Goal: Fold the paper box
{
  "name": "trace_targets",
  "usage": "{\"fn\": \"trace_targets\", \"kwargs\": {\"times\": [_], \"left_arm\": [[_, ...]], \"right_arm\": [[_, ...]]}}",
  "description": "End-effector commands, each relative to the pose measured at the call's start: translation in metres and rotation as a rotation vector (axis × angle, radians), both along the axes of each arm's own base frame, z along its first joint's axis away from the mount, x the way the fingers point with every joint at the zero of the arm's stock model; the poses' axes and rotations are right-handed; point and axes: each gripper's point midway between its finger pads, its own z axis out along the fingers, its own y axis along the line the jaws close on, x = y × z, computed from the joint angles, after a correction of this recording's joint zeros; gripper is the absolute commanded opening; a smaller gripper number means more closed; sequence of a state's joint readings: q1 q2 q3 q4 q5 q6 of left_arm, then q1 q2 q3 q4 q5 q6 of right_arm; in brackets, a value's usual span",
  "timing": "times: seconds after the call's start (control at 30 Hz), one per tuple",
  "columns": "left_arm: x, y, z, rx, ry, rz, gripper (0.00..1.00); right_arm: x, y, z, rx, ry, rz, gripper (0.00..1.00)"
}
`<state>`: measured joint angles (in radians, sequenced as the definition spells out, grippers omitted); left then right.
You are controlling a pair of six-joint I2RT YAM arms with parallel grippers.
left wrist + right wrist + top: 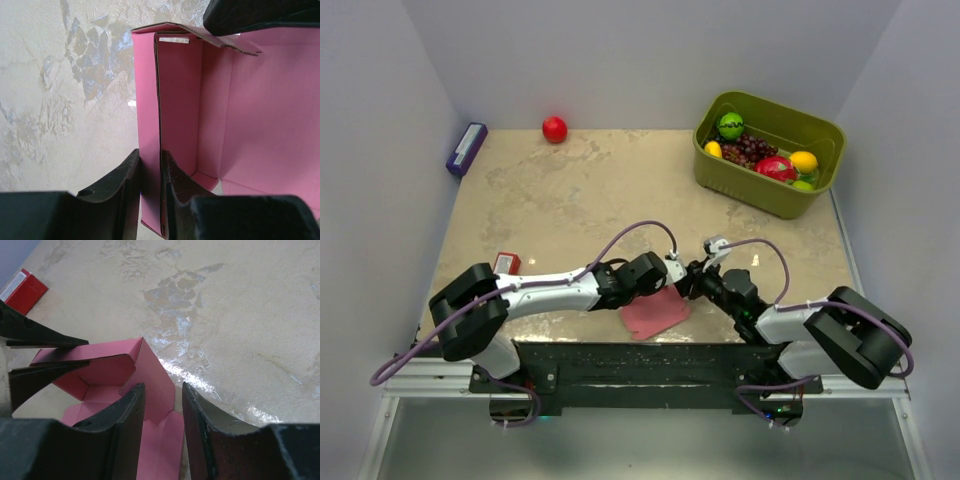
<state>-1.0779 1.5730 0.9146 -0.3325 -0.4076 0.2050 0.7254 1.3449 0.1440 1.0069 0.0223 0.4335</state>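
Jaws of our left gripper [150,156] pinch a wall of the paper box [260,125]; our right gripper [164,387] narrowly straddles another, hold unclear to us.

No writing can be read anywhere. The red packet [26,294] on the surface [240,315] carries a white label [11,286], too blurred to make out. The purple box [467,148] is too small to show any print. The paper box [260,110] is plain pink.

Pink paper box [655,312], partly folded, side walls raised upright, base flat.
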Motion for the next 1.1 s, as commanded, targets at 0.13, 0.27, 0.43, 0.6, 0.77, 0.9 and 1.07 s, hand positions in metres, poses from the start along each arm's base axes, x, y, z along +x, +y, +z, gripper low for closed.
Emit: {"fn": "trace_targets", "kwargs": {"times": [0.13,0.27,0.43,0.6,0.77,0.9,1.07], "left_arm": [[-0.03,0.019,-0.05,0.132,0.138,-0.062,0.0],[-0.032,0.018,-0.051,0.125,0.147,-0.066,0.0],[-0.037,0.015,-0.052,0.109,0.171,-0.088,0.0],[-0.04,0.013,-0.054,0.098,0.187,-0.107,0.0],[-0.042,0.013,-0.055,0.1,0.196,-0.114,0.0],[-0.045,0.011,-0.056,0.088,0.207,-0.13,0.0],[-0.046,0.01,-0.057,0.087,0.212,-0.141,0.0]], "right_arm": [[-0.006,0.014,0.004,0.023,-0.003,0.083,0.4],[-0.008,0.019,0.004,0.028,-0.016,0.112,0.4],[-0.005,0.02,0.005,0.016,-0.039,0.118,0.4],[0.007,0.024,0.006,-0.005,-0.071,0.101,0.4],[0.019,0.03,0.012,-0.004,-0.123,0.093,0.4],[0.026,0.032,0.014,-0.006,-0.153,0.08,0.39],[0.029,0.033,0.016,-0.006,-0.194,0.081,0.35]]}}
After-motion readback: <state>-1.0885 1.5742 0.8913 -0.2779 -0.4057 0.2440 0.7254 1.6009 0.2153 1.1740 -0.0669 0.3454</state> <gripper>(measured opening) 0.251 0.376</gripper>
